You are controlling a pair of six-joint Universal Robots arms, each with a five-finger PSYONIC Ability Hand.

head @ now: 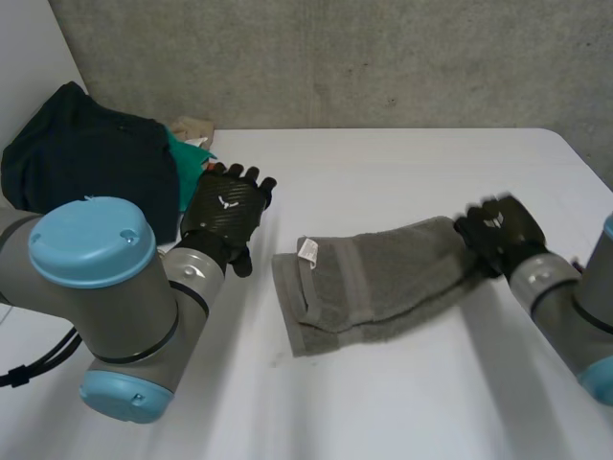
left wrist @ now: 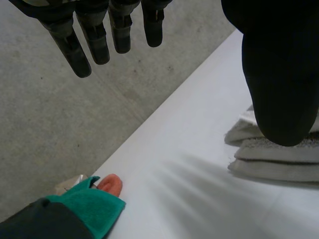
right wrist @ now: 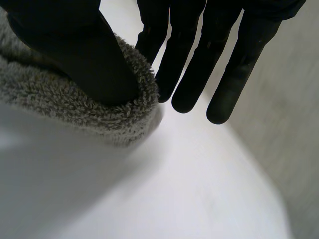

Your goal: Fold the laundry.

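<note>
grey towel (head: 383, 273): lies on the white table (head: 402, 402) between the two hands. it runs from a doubled end with a white label (head: 307, 251) to its far end at the right hand (head: 498, 235).

right hand: thumb (right wrist: 75, 55) on one face of that far end, straight fingers (right wrist: 189, 74) on the other, so the terry edge is pinched between them.

left hand (head: 225, 211): raised off the table, apart from the towel, fingers straight and slightly spread, holding nothing.

handling: thick terry, soft, limp and probably light. it will sag and drag rather than hold a shape, and it should not slip in a pinch. take hold at a corner or along a hem, not mid-panel — the labelled end is the free place for the left hand.

surroundings: a dark garment pile (head: 86, 153) with a green cloth (head: 187, 158) and a small orange item (left wrist: 110, 184) sits just beside the left hand, at the table's back corner. judged risk — the left hand snagging this pile as it reaches across.
</note>
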